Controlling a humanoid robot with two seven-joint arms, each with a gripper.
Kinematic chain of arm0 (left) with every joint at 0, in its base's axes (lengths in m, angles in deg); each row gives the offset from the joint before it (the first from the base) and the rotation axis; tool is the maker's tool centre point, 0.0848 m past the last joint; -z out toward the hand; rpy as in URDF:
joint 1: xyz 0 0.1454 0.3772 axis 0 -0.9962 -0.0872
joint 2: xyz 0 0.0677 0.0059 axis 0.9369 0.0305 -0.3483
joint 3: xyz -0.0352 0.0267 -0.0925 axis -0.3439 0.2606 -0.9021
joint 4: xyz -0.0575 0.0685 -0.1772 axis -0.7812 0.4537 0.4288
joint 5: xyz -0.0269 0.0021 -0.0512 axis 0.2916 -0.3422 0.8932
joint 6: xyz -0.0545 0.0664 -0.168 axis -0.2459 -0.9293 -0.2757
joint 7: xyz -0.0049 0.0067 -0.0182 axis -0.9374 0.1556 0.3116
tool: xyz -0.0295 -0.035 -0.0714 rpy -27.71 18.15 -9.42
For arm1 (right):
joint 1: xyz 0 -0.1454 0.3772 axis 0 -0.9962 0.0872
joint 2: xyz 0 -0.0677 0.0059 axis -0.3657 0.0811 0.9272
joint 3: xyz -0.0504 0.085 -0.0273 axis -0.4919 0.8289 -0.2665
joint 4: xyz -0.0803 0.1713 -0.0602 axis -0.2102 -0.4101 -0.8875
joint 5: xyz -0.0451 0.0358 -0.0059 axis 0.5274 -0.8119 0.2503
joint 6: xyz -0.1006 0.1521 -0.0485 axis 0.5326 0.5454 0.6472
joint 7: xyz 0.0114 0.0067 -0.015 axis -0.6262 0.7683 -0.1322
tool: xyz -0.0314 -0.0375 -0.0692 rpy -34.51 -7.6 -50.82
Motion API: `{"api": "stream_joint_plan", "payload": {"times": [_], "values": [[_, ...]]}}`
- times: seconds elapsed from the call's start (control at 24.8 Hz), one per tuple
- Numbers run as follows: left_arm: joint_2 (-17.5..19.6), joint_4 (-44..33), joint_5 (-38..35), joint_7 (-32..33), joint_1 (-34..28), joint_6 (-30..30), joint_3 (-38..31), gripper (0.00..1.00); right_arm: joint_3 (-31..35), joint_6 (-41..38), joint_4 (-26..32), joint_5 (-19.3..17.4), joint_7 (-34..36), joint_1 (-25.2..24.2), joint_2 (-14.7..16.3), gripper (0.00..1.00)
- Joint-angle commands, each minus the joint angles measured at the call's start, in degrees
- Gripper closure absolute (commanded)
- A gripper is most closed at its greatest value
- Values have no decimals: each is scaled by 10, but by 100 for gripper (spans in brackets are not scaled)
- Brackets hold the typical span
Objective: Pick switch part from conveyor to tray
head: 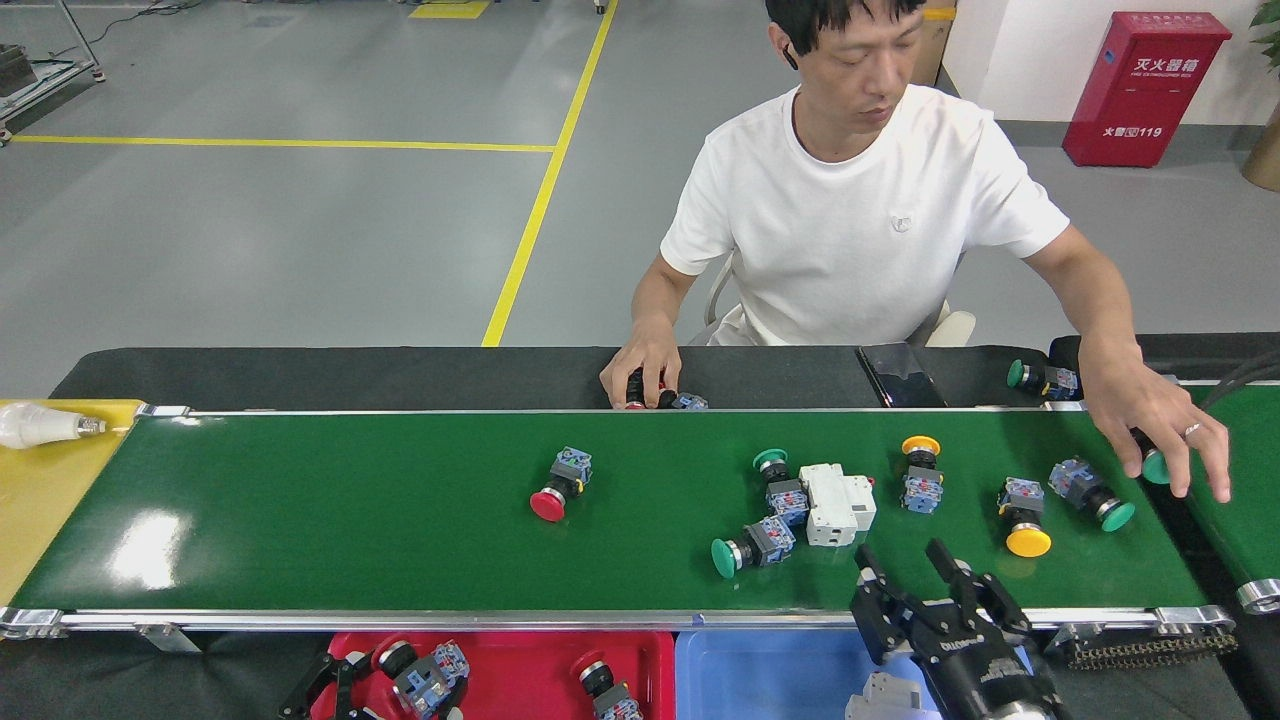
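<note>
Left fingers [345, 680] clasp a red-capped switch part [425, 675] over the red tray [520, 660] — right fingers [930, 590] spread, empty, over the conveyor [350, 520].

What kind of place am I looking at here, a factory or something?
Probably a factory floor or a sorting test line. A long green conveyor carries push-button switch parts, red and blue trays wait below it, and yellow lane lines mark the grey floor.

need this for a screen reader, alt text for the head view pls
Robot's left gripper holds a red-capped switch part over the red plastic tray; the open right gripper rises over the glossy green conveyor, which carries more switches.
</note>
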Motion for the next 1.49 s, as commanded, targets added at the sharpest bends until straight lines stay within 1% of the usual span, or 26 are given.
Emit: {"api": "stream_joint_plan", "payload": {"times": [0.0,0.12,0.16,0.28,0.36,0.4,0.48,0.57,0.69,0.73,0.77,0.89,0.97,1.05,1.09,1.13,1.17,1.25,1.29,1.37,1.45], "values": [[5,-5,1,-8,2,5,-5,0,-9,17,6,6,10,7,0,6],[-3,-3,11,-7,11,-3,-18,0,-35,27,-13,8,6,29,-2,6],[-7,-4,21,-7,10,-7,-43,0,-53,39,-28,13,3,43,-2,6],[-57,-1,65,3,12,-9,-134,0,-103,79,-78,24,1,89,0,6],[-71,6,72,20,13,-7,-193,0,-142,105,-120,25,1,130,1,5],[-73,15,76,27,14,-6,-216,0,-162,117,-147,26,1,151,-1,5],[-71,28,87,29,16,-5,-232,0,-193,137,-183,25,1,181,-2,5],[-70,30,91,29,25,-6,-231,0,-216,154,-218,24,1,210,-3,5],[-70,28,84,36,47,-8,-223,0,-223,159,-239,21,1,226,-4,7],[-70,28,77,44,60,-9,-210,0,-224,159,-247,20,1,232,-8,8],[-71,31,65,50,74,-9,-192,0,-224,156,-251,20,1,237,-14,15],[-78,49,33,52,115,-18,-137,0,-231,135,-256,20,3,250,-12,43],[-79,74,8,52,141,-50,-106,0,-233,118,-256,19,3,251,-12,49],[-79,127,-10,50,189,-92,-59,0,-233,98,-252,18,3,251,-12,51],[-77,155,-10,49,212,-106,-42,0,-233,88,-250,13,3,250,-12,56],[-75,182,-10,47,235,-118,-32,0,-233,77,-248,4,1,248,-12,68],[-75,199,-10,47,252,-122,-29,0,-234,66,-242,-2,0,245,-11,75],[-74,235,-10,47,282,-123,-27,0,-230,10,-205,-25,-1,232,0,75],[-74,248,-11,47,290,-124,-27,0,-227,-37,-175,-48,-7,215,19,75],[-73,278,-11,46,309,-124,-27,0,-220,-135,-116,-111,-28,183,65,71],[-73,313,-13,46,334,-123,-25,0,-212,-226,-78,-167,-42,151,104,71]]}}
